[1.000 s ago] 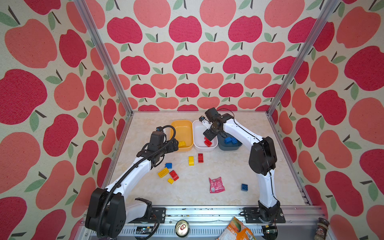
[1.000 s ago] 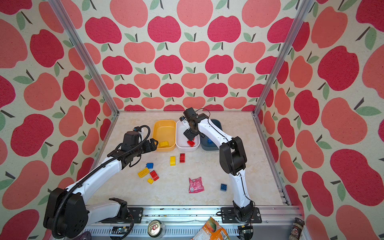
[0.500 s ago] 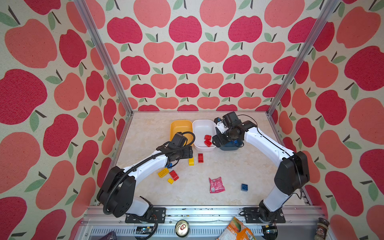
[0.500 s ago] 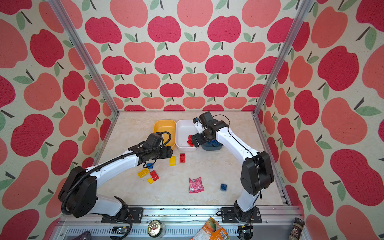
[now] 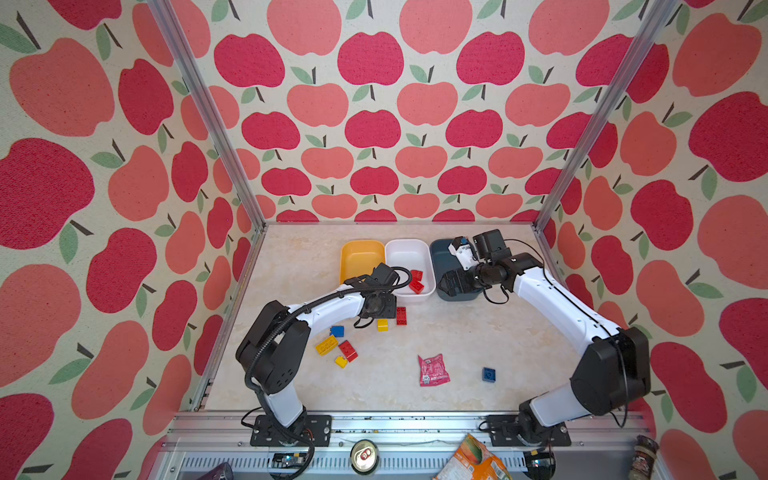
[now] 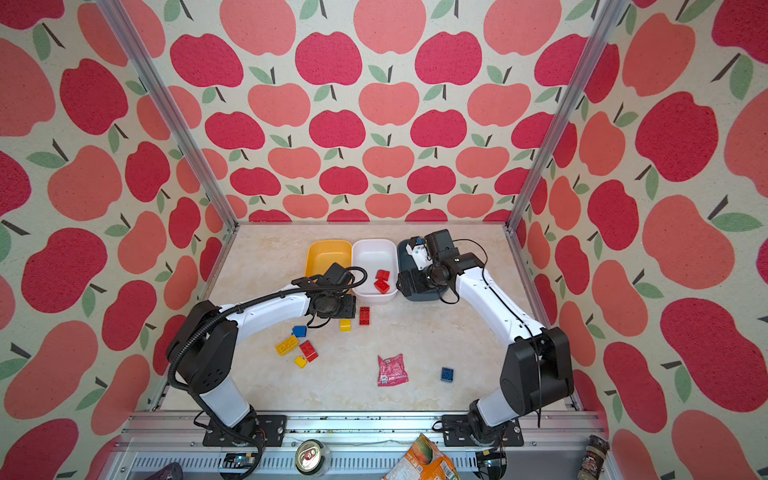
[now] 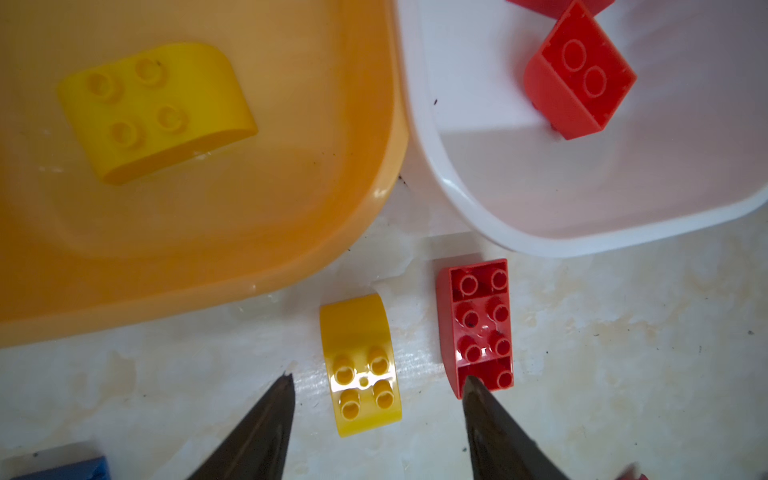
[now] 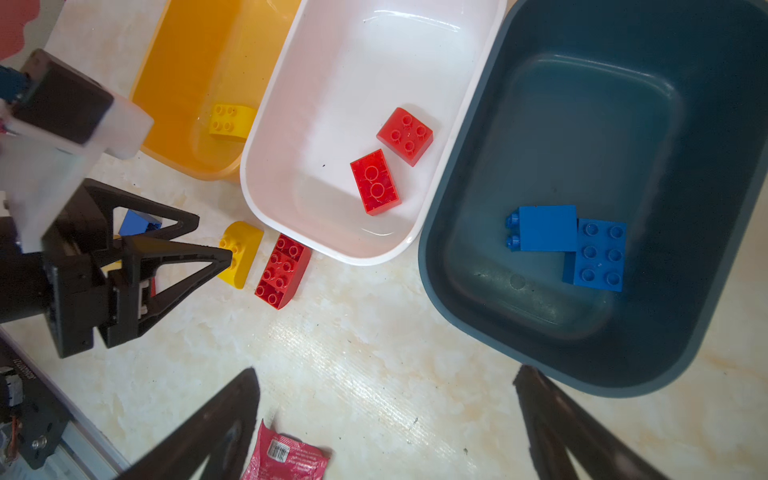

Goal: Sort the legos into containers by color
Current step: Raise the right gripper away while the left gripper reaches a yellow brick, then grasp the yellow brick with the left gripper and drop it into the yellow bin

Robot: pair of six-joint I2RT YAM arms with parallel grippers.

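Left wrist view: my left tool (image 7: 377, 377) stands partly open, its fingers straddling a curved yellow brick (image 7: 360, 365) on the worktop (image 7: 623, 374), with a gap on each side and nothing gripped. One fingertip overlaps the corner of a long red brick (image 7: 478, 324) that lies studs-up just beside the yellow one; I cannot tell whether they touch. Both bricks sit close to the near rims of the yellow bin (image 7: 249, 232) and the white bin (image 7: 478, 178). The yellow bin holds one yellow brick (image 7: 156, 112). Right wrist view: my right tool (image 8: 386, 369) is spread wide and empty over bare worktop by the near rim of the dark blue-grey bin (image 8: 540, 104). That bin holds two blue bricks touching each other, one on its side (image 8: 544, 228) and one studs-up (image 8: 598, 253). The white bin holds two red bricks (image 8: 405, 135) (image 8: 375, 183). In a top view, loose on the worktop under my left arm are a blue brick (image 5: 337, 331), a yellow brick (image 5: 326, 345), a red brick (image 5: 348, 350) and a small yellow brick (image 5: 340, 361). Well apart from these lies a lone blue brick (image 5: 488, 374), near a pink packet (image 5: 432, 370).
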